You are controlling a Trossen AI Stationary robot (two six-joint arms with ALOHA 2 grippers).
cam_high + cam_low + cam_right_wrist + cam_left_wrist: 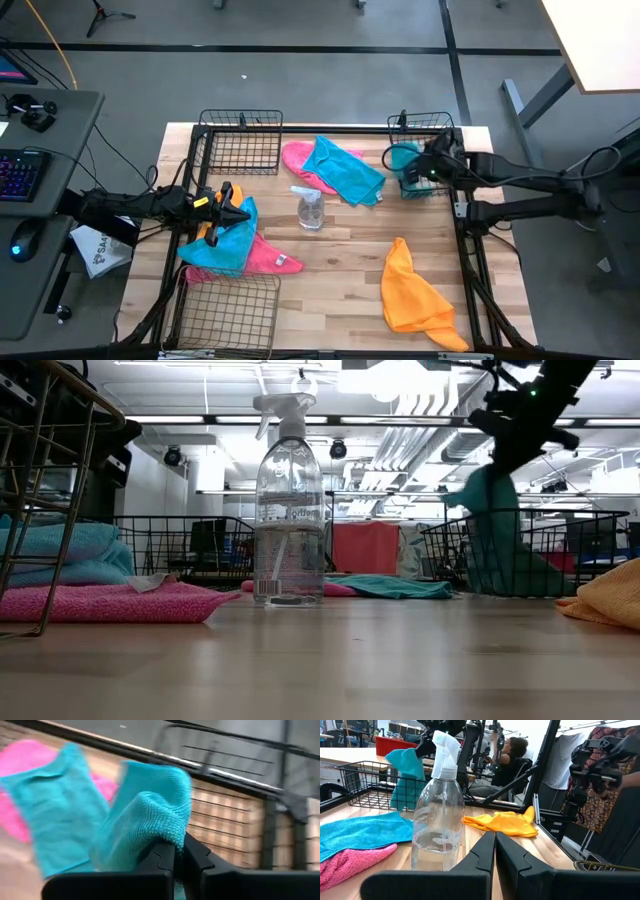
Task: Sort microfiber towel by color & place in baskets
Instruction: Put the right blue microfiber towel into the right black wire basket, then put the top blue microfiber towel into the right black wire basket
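My right gripper (414, 172) is shut on a teal towel (495, 530) over the far right basket (425, 118). My left gripper (243, 213) is shut and hovers level over a pile of teal, pink and orange towels (225, 245) at the table's left; I see nothing between its fingers (495, 845). Another teal towel (345, 168) lies on a pink one (298, 158) at the far middle. An orange towel (415, 295) lies bunched near the right front. Two more baskets stand at far left (240, 145) and near left (230, 315). My right gripper pinches a bunched fold of the teal towel (162, 822) between its two fingers, coming from above. The towel hangs slack below the fingers, and its lower end (515, 575) reaches down inside the far right basket's wall.
A clear spray bottle (311, 208) stands upright mid-table, just right of my left gripper. Black frame rails (470, 250) run along the table's sides. Bare wood shows between the bottle and the orange towel. A person (512, 760) sits beyond the table.
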